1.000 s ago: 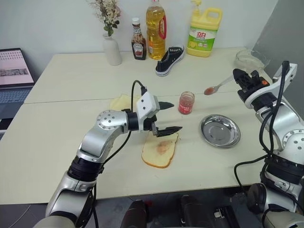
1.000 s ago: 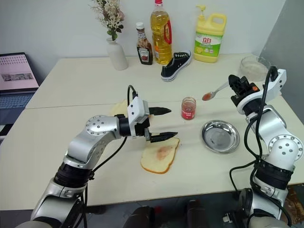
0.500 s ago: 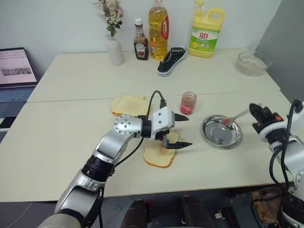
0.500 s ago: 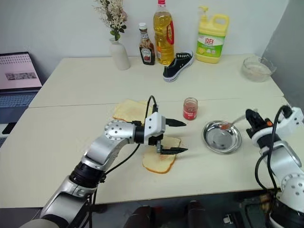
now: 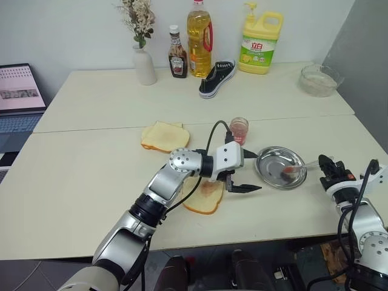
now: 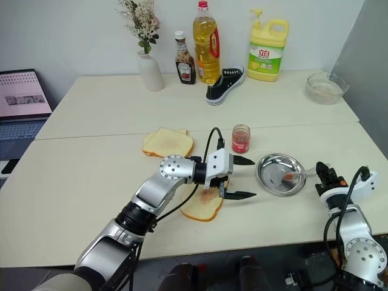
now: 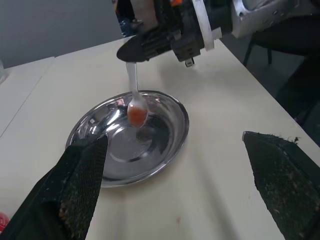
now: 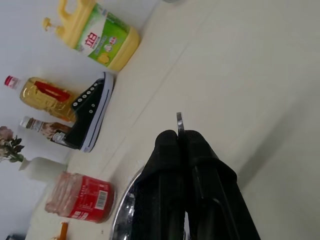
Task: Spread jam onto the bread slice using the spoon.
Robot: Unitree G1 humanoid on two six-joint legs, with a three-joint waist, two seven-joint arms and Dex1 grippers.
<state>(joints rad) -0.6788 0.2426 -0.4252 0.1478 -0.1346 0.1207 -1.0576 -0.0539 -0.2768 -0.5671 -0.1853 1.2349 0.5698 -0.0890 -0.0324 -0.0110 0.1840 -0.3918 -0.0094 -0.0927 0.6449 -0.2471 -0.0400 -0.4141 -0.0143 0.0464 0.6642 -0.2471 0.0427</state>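
The right jaws (image 6: 323, 174) are closed on the spoon (image 7: 134, 97), its jam-tipped bowl held over the dish (image 5: 271, 162), probably to park it, while the left jaws (image 5: 247, 171) gape wide and empty just beyond the bread (image 5: 206, 197).

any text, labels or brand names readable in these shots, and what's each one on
"立白": on the green and white label of the yellow detergent jug.
Sauce bottle label: too small to read.
Oil bottle: red label, text too blurred to read.
Jam jar: red label with a barcode, no legible words.
Laptop screen: content too small to read.
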